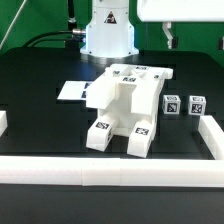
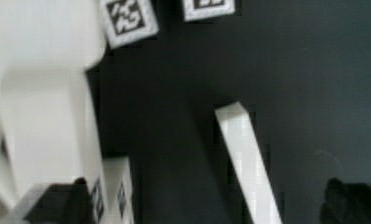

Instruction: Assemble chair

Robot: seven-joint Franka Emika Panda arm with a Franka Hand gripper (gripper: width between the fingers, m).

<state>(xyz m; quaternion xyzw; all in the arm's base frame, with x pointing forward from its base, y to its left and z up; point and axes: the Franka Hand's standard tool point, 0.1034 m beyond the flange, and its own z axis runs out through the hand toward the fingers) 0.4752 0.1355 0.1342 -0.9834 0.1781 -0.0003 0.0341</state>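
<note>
Gripper [image 2: 203, 200], fingers [image 2: 57, 202] wide apart and empty, in wrist view; whole chair body [image 1: 122, 105] beside two cubes [image 1: 172, 103] in exterior view.

Chair [image 1: 120, 105] between marker board [image 1: 70, 91], exterior view's left, and 2 small cubes [image 1: 171, 103], exterior view's right.

White rounded arm [image 1: 108, 30] (black fingers [image 2: 57, 203]).
</note>
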